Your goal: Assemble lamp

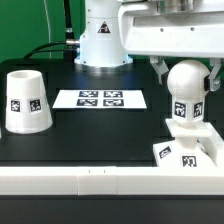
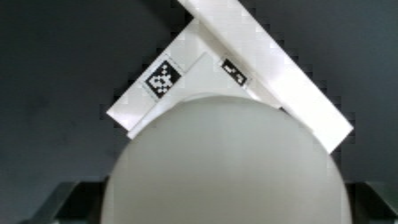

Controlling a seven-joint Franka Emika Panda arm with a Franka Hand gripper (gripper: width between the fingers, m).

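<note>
My gripper (image 1: 187, 72) is at the exterior view's right, with its fingers (image 1: 161, 68) on either side of the round head of the white bulb (image 1: 187, 84). It is shut on the bulb and holds it upright, with the tagged stem pointing down at the square stepped base (image 1: 190, 154). The stem touches the base. In the wrist view the bulb head (image 2: 222, 160) fills the foreground and the base (image 2: 175, 82) lies beyond it. The conical shade (image 1: 26, 101) stands alone at the exterior view's left.
The marker board (image 1: 100, 98) lies flat on the black table between the shade and the base. A white rail (image 1: 90, 181) runs along the table's front edge, right next to the base. The arm's white pedestal (image 1: 101, 42) stands at the back.
</note>
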